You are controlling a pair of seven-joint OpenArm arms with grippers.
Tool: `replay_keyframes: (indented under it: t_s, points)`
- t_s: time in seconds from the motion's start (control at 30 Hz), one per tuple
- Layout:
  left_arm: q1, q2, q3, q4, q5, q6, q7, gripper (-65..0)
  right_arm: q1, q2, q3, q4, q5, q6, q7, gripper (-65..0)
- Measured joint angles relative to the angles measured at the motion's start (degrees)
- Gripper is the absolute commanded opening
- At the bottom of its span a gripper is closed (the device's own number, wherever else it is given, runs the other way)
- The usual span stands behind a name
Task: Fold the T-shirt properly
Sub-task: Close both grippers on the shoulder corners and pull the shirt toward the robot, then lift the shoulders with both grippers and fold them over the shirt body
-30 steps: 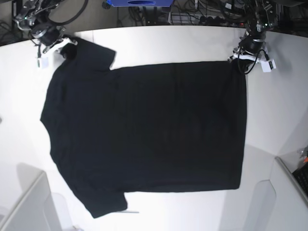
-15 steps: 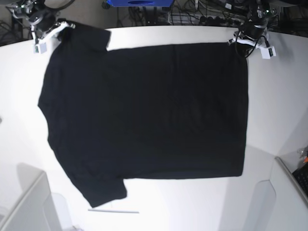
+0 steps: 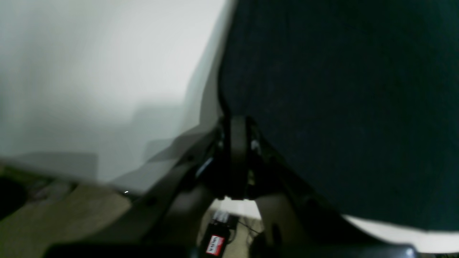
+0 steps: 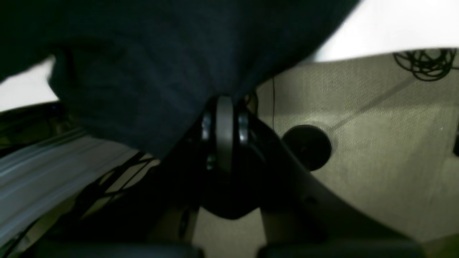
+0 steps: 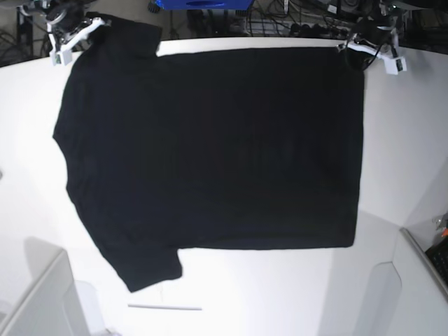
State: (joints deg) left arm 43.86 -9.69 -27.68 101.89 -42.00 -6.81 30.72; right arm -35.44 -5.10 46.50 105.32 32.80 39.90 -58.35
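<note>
Firstly, left wrist view: left gripper (image 3: 235, 118), jaws pressed together on the edge of the T-shirt (image 3: 340, 100), black cloth filling the upper right of the frame. White table (image 3: 100, 71) at left, its edge and a patch of floor below; picture blurred.

Next, right wrist view: right gripper (image 4: 224, 104), jaws pressed together, pinching a gathered fold of the T-shirt (image 4: 150, 53), which hangs dark across the upper left. Beige floor (image 4: 376, 143) behind, with a round black object (image 4: 306, 147) and a coil of cable (image 4: 426, 62).

Lastly, base view: T-shirt (image 5: 210, 154) spread flat over the table (image 5: 399, 161), plain black side up, one sleeve toward the near left, the other at the far left corner. Right gripper (image 5: 73, 35) at the far left corner of the cloth; left gripper (image 5: 364, 49) at the far right corner, both at the table's far edge. Thin pale strip (image 5: 164, 307) on the table near the lower sleeve.
</note>
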Motion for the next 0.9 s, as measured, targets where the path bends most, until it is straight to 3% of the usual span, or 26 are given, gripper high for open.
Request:
replay_keyframes:
  t_s: [0.37,0.53,0.7,0.9]
  points:
    - [2.2,0.0,0.0,5.6,-0.1,0.1,0.2,-65.0,0.1,-1.2,0.0,4.5,-0.3,0.0,-0.5,-65.0]
    - [3.0,0.0,0.0,9.1,-0.1,0.1,0.0,-65.0,-0.2,-1.2,0.0,7.8,7.4,0.0,-0.2,-65.0]
    - [2.8,0.1,0.0,9.2,-0.1,0.1,0.2,-65.0,0.9,-0.8,0.0,8.0,8.2,0.0,-1.0,-65.0]
    - [0.9,-0.2,-0.2,8.4,-10.4,0.1,0.2,-65.0,4.9,-0.7,0.0,8.0,8.1,0.0,-3.4,-65.0]
